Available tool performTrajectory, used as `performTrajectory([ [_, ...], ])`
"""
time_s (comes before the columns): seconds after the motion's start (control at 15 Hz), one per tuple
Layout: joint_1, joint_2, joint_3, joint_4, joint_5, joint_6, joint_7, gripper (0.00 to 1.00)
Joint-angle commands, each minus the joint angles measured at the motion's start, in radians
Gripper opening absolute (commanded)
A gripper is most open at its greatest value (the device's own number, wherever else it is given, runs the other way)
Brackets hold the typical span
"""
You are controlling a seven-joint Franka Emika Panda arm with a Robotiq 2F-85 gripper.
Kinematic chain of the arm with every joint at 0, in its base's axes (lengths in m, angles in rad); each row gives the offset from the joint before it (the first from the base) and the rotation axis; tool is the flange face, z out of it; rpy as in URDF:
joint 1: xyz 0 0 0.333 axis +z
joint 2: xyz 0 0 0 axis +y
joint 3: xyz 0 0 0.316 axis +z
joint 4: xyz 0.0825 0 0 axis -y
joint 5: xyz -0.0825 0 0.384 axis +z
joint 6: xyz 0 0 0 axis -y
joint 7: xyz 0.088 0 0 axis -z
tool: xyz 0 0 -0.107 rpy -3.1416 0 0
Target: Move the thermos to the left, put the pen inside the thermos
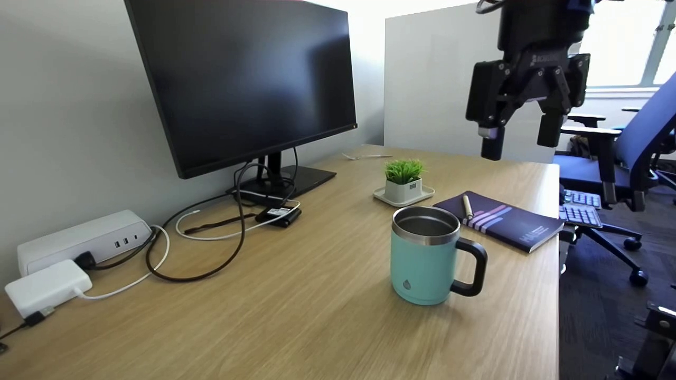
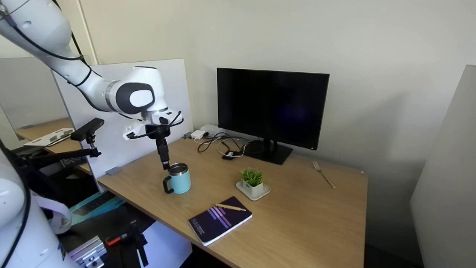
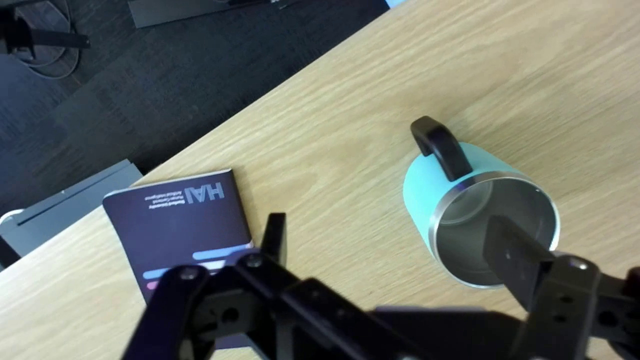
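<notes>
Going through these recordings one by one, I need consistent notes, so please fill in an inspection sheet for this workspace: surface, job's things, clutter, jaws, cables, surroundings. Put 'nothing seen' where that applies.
Surface: wood-grain desk.
Spills: nothing seen.
Thermos: upright on the desk, mouth uncovered.
Pen: lying on the dark notebook, outside the thermos.
Clutter: besides that notebook, a potted plant on a saucer, and a fork.
Jaws: open, holding nothing, above the desk.
Cables: a black cable and a white cable loop across the desk near the monitor.
Surroundings: in an exterior view, a white panel behind the desk's far end and a blue chair beside it.
</notes>
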Motion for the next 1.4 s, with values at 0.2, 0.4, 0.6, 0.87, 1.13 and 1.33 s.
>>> performTrajectory([
  [0.2, -0.14, -0.086, -0.044, -0.02, -0.028, -0.064, -0.29, 1.0],
  [0.4, -0.223, -0.065, -0.066, 0.033, -0.083, -0.093, -0.295, 1.0],
  [0.6, -0.294, -0.018, -0.08, 0.106, -0.105, -0.089, -0.229, 1.0],
  [0.87, -0.34, 0.072, -0.086, 0.186, -0.125, -0.086, -0.124, 1.0],
  [1.13, -0.329, 0.172, -0.105, 0.241, -0.126, -0.088, -0.053, 1.0],
  [1.33, -0.316, 0.237, -0.125, 0.262, -0.106, -0.073, -0.043, 1.0],
])
